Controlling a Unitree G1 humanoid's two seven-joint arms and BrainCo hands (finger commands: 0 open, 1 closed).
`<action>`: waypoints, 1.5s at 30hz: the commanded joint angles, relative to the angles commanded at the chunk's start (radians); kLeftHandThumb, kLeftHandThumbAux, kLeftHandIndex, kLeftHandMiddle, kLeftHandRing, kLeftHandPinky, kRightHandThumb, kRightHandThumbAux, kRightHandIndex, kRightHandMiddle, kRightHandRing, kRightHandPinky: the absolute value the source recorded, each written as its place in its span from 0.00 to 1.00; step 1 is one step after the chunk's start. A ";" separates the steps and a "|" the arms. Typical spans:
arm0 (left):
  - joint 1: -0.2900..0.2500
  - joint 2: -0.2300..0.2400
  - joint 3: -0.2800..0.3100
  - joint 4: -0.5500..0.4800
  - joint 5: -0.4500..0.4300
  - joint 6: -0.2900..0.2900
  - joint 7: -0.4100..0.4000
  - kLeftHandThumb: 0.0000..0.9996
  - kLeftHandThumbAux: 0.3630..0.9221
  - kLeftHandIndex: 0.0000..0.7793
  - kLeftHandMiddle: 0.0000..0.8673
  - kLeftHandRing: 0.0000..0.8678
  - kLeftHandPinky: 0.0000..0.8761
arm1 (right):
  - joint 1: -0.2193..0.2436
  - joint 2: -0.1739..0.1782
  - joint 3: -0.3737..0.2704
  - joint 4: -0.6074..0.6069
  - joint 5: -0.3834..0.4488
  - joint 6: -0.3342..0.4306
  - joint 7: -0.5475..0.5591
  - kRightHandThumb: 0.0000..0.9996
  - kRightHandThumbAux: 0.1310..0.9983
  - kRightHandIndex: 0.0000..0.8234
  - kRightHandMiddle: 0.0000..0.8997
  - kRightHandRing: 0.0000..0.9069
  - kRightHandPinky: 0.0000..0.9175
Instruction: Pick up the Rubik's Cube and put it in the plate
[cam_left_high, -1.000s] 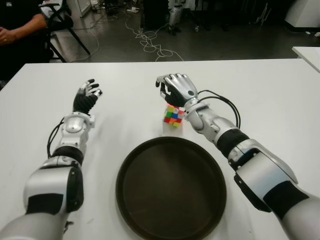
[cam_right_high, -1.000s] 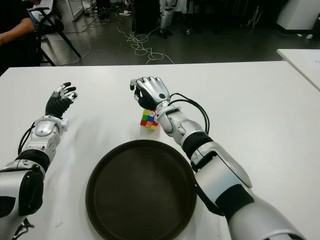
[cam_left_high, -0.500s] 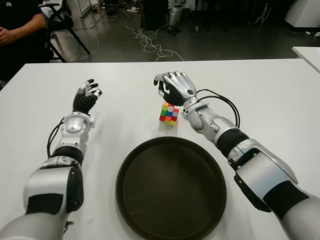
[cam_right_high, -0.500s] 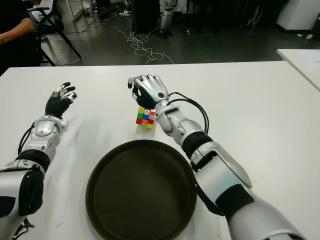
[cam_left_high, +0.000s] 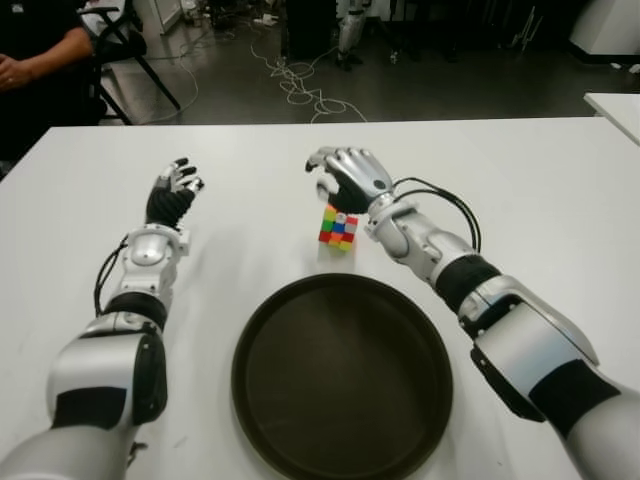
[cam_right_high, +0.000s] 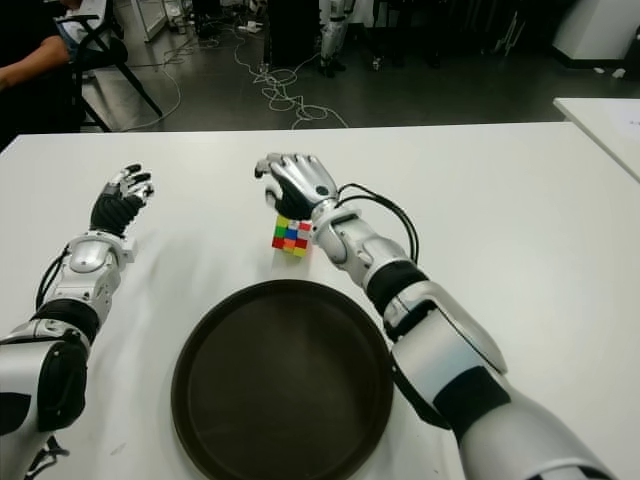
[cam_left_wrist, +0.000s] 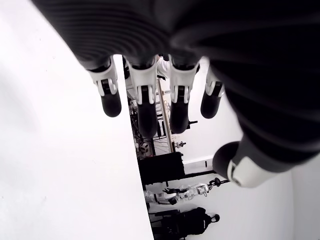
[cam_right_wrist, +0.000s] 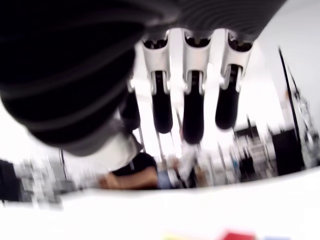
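Plate (cam_left_high: 262, 330) sits nearest on the white surface (cam_left_high: 520, 190), dark, round, nothing in it. So the placing is all left to do.

Just beyond its far rim: the cube (cam_left_high: 338, 227), standing on the surface, apart from the plate. Not lifted as far as I can judge.

Right hand (cam_left_high: 349, 176) hovers over the cube's far side, fingers half curled, holding nothing. Whether the palm touches the cube's top edge, cannot tell from the eye views. Left hand (cam_left_high: 172, 193) shows well left of the cube, fingers spread, holding nothing, idle.

Progress: reach is still under way, grasp isn't done. Left: close on the cube, lift, carry it back toward the robot, set it in the plate.

Views: right wrist view shows the fingers (cam_right_wrist: 194, 107) half curled with open air between them, and a sliver of the cube's colours at the frame edge. Left wrist view confirms nothing in the left hand. Past the far edge, a seated person (cam_left_high: 40, 70) and floor cables (cam_left_high: 300, 85).
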 joint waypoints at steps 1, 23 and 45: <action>0.000 0.000 0.000 0.000 0.000 0.000 0.000 0.16 0.43 0.12 0.19 0.16 0.11 | 0.001 0.000 0.006 0.002 -0.004 0.005 0.007 0.06 0.58 0.03 0.02 0.03 0.03; 0.000 0.000 0.000 -0.001 0.001 0.005 0.001 0.15 0.43 0.09 0.18 0.15 0.11 | -0.005 0.018 0.036 0.032 0.002 0.056 0.090 0.02 0.30 0.00 0.00 0.00 0.00; 0.002 0.002 -0.002 0.000 0.000 0.003 -0.006 0.15 0.41 0.11 0.19 0.17 0.12 | -0.003 0.043 0.071 0.080 -0.004 0.058 0.121 0.06 0.22 0.00 0.00 0.00 0.00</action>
